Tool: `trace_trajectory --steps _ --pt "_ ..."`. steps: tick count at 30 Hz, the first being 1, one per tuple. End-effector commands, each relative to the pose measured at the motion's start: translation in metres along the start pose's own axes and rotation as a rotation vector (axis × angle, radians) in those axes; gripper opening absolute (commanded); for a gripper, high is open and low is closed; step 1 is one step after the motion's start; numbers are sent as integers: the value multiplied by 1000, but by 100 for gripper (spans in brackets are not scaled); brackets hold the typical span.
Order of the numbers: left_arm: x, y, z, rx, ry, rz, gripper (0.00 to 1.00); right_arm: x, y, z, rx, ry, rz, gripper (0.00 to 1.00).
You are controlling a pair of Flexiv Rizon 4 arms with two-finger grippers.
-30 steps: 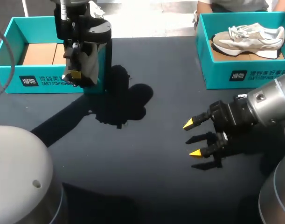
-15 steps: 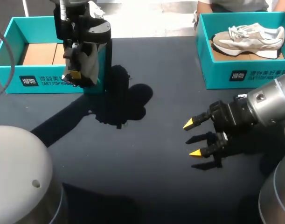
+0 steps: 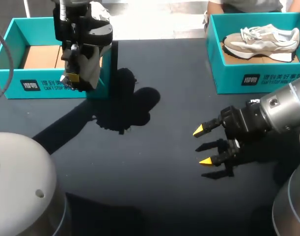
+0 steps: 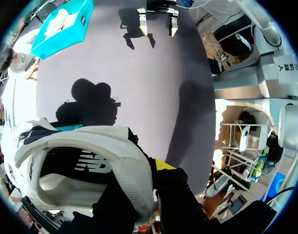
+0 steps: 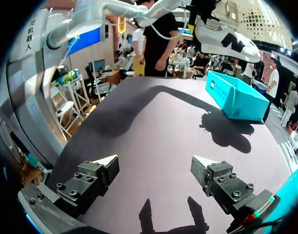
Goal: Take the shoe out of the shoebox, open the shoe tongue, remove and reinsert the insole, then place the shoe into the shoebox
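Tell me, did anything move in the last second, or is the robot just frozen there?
The left hand, clamped on the white shoe, drifted slightly to its left and up in the head view, above the corner of the left shoebox. Nothing was grabbed or let go. The right hand stayed open above the table, and the other sneaker lay untouched in the right shoebox.

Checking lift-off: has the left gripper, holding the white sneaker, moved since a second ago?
Yes, slightly: the left gripper and white sneaker shifted left, uncovering the right wall of the teal cardboard shoebox.
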State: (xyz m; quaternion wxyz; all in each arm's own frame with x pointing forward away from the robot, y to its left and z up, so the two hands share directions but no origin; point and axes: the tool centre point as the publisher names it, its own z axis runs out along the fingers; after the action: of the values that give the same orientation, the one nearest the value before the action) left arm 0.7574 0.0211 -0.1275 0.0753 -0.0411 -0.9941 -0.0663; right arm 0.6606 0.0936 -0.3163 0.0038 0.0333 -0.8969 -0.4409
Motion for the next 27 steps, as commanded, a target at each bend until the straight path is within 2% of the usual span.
trace_trajectory --steps 1,8,13,15,27 --pt "-10 33 -14 -6 5 10 0 0 1 2 5 -2 1 100" --pt "-33 77 -11 3 -30 58 0 0 1 2 5 -2 1 100" --pt "-54 110 -9 -62 -8 44 0 0 1 2 5 -2 1 100" --pt "-62 122 -7 -55 13 0 0 0 1 2 5 -2 1 100" --pt "-62 122 -7 -55 13 0 0 0 1 2 5 -2 1 100"
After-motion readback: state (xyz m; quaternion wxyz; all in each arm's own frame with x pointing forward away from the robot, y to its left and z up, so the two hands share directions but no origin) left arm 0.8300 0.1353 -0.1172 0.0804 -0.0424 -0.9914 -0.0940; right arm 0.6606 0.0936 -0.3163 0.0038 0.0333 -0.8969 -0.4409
